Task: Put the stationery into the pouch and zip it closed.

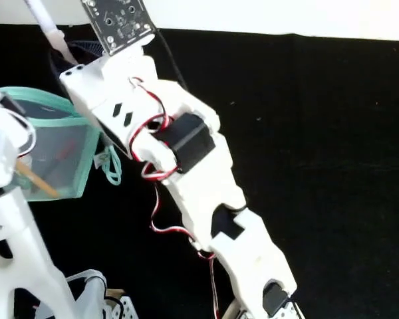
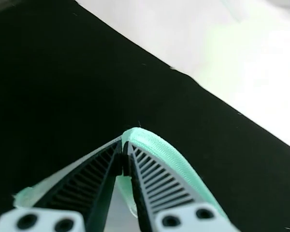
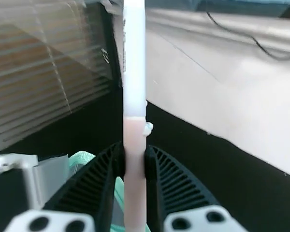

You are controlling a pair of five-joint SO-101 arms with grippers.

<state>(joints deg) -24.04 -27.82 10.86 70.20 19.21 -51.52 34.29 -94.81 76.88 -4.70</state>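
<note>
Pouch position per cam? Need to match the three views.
High view: pouch at the far left of the table, mint green and see-through.
Left wrist view: its mint rim is pinched between the left gripper fingers.
Right wrist view: a mint sliver lies behind the right gripper, which clamps the pen.
Shared landmark: the black table cover, under everything in all three.

Translucent mint-green pouch stands upright, tan pencil slanting inside; white pen upright just beyond the pouch.
</note>
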